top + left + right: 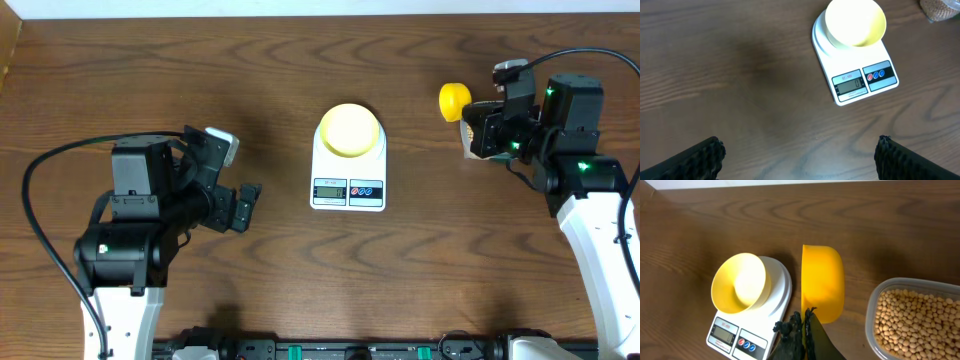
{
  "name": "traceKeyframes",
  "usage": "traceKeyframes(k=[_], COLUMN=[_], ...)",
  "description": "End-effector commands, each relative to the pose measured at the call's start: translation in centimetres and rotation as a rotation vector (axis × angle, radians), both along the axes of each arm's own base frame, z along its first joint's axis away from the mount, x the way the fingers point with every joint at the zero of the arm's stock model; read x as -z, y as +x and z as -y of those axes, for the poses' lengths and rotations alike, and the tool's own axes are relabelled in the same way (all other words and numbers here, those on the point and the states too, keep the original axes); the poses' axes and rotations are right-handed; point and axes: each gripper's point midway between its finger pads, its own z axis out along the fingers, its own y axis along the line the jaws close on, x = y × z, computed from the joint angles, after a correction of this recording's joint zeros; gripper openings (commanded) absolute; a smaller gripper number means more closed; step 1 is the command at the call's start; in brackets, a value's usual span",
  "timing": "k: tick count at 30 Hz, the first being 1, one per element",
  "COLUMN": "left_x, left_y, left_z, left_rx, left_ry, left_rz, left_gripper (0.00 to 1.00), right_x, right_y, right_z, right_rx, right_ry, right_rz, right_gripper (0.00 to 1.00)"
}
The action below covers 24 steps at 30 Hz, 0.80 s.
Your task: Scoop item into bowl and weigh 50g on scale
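**Operator:** While the right gripper point(803, 325) is clamping the handle of the scoop point(822, 287), which way are the beans lying from it?

**Technician:** In the right wrist view, the beans point(912, 322) are lying in the tub point(872, 310) just beside the scoop, on the side away from the bowl point(738, 282). The scoop cup is sitting between tub and bowl, over bare table point(865, 225), with its handle running back toward the fingers. No beans are showing in the cup.

**Operator:** What is the left gripper doing?

**Technician:** The left gripper point(800, 152) is hanging with its jaws wide apart, holding nothing. It is facing the scale point(860, 82) from well apart, on the side away from the tub.

**Operator:** Which arm is standing nearer the beans?

**Technician:** The right arm. In the overhead view it is covering most of the tub.

**Operator:** Where is the bowl sitting?

**Technician:** It is resting centred on the scale platform, empty, and the display appears to be reading zero.

**Operator:** What is the coming move calling for?

**Technician:** Judging from this layout, the right arm is needing to swing the cup away from the bowl, toward the tub, and dip it into the beans. The risk is the cup edge catching the tub rim.
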Motion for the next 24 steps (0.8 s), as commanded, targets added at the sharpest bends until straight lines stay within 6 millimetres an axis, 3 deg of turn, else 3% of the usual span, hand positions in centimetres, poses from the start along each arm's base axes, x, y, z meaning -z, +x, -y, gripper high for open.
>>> traceKeyframes(k=[1, 3, 5, 24], left_x=[-0.3, -0.5, -0.8, 2.5], left_y=[0.6, -0.3, -0.3, 3.4], left_z=[0.5, 2.4, 2.8, 2.3], left_rx=[0.070, 0.295, 0.367, 0.370], left_ry=[0.017, 0.042, 0.066, 0.054], left_rz=[0.037, 0.094, 0.134, 0.057], left_gripper=[0.98, 0.97, 0.98, 0.98], right_x=[-0.7, -0.8, -0.8, -1.1], right_y=[0.2, 0.2, 0.2, -0.2], right_z=[-0.4, -0.4, -0.5, -1.3], right_rx=[-0.022, -0.022, -0.030, -0.083], right_ry=[-0.003, -0.003, 0.004, 0.021], right_rz=[0.021, 0.022, 0.022, 0.034], right_gripper=[0.01, 0.01, 0.01, 0.01])
